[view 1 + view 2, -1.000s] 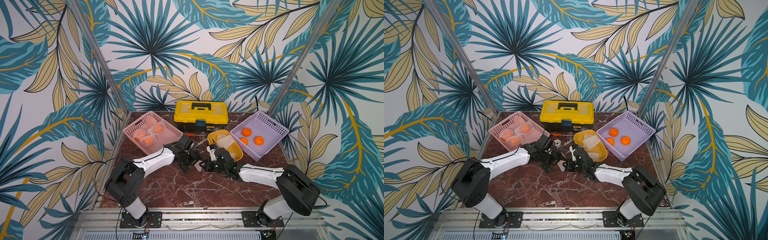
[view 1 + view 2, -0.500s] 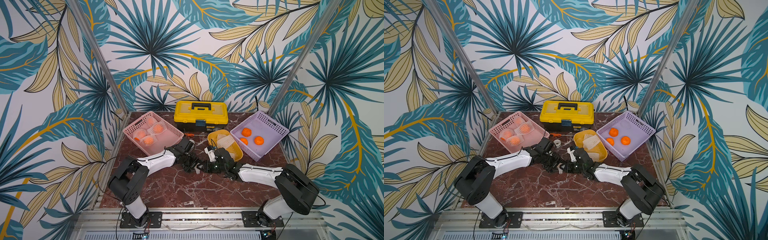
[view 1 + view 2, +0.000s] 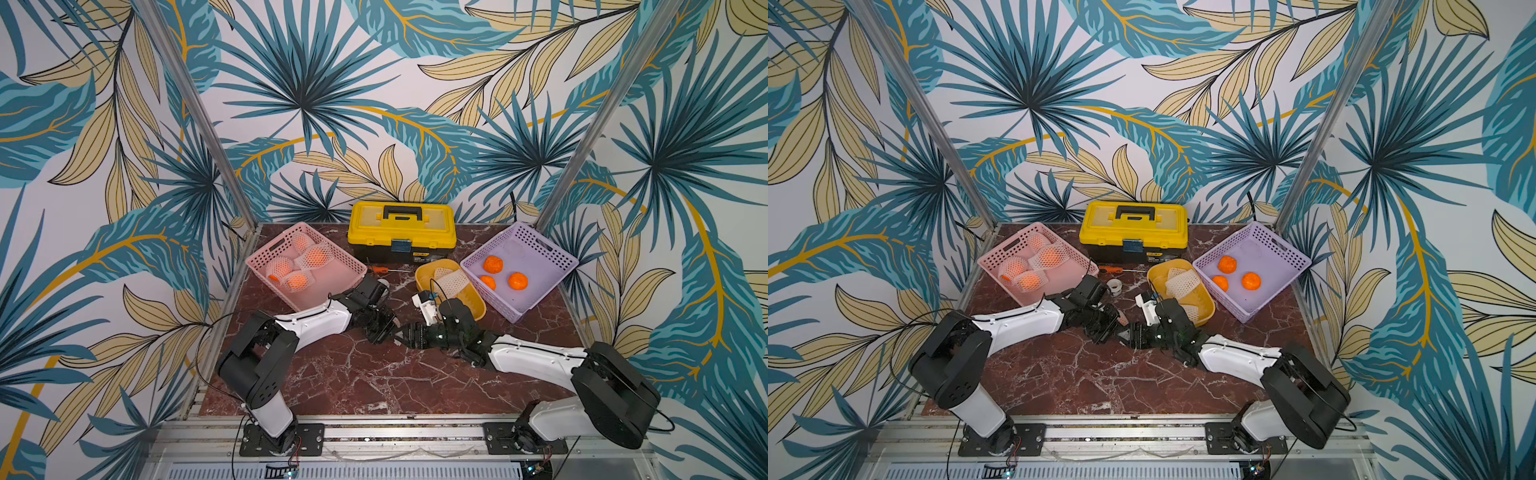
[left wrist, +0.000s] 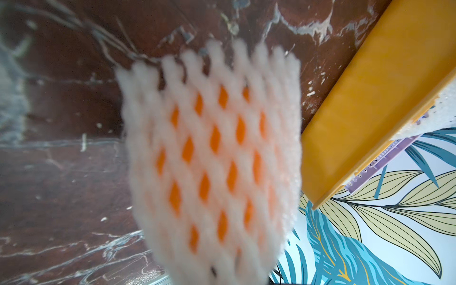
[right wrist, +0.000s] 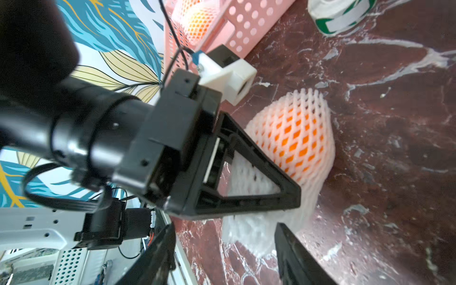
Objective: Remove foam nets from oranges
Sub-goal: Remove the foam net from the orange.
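Red-brown marble table (image 3: 374, 374) floors a booth papered with palm leaves, and in both top views the left pincer (image 3: 384, 328) and the right pincer (image 3: 406, 336) meet tip to tip low over its middle. In a top view a sliver of the foam net (image 3: 1122, 321) shows between them, mostly hidden by black fingers. Beyond the left pincer, a pink basket (image 3: 338, 272) holds four netted oranges (image 3: 318, 255). Beyond the right pincer, a yellow tray (image 3: 473, 305) holds empty nets (image 3: 451, 280), and past it a purple basket (image 3: 536, 291) holds three bare oranges (image 3: 517, 281). A yellow toolbox (image 3: 401, 232) stands far behind both pincers, with a screwdriver (image 3: 380, 270) before it. The left wrist view is blurred. There the foam net (image 4: 212, 160) sits just ahead of the left pincer, the orange (image 4: 187, 148) glows through its diamond holes, and the yellow tray (image 4: 370, 98) is close beside it; the pincer's own fingers are out of that picture. In the right wrist view the left pincer (image 5: 291, 199) is clenched on the slack end of the foam net (image 5: 246, 172). The orange (image 5: 296, 138) bulges in the far end, held up off the marble. The right pincer (image 5: 224, 225) is released, its fingers wide apart, and the net's loose end lies between their tips. A tape roll (image 5: 338, 14) lies well beyond.
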`<state>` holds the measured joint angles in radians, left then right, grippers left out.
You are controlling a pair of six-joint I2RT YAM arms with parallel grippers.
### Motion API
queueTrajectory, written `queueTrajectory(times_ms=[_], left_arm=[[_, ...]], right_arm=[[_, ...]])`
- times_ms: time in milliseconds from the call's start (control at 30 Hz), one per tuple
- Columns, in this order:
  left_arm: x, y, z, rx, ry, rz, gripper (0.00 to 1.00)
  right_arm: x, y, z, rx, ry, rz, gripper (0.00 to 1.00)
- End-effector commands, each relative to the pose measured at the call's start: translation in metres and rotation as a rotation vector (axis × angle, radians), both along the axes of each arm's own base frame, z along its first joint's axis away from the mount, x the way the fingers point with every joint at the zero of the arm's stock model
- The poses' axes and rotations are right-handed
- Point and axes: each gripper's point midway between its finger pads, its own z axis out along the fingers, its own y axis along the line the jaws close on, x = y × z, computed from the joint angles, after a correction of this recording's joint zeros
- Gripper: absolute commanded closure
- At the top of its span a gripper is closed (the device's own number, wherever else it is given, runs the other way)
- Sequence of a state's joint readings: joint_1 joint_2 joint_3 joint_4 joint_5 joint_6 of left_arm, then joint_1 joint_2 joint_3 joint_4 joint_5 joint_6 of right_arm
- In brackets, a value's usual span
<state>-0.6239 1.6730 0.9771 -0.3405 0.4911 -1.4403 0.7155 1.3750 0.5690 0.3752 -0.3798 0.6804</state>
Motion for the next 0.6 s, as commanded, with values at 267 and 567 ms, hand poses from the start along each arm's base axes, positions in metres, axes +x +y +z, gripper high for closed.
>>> queueTrajectory(times_ms=[267,567], left_arm=[[-0.006,-0.004,0.007,-0.070,0.058,0.000,0.88],[-0.008,-0.007,0.016,-0.111,0.067,-0.004,0.88]], right_arm=[[-0.004,-0.018,-0.014,-0.235,-0.484,0.063,0.18],[-0.005,-0.007,-0.029,-0.275,-0.650,0.117,0.22]])
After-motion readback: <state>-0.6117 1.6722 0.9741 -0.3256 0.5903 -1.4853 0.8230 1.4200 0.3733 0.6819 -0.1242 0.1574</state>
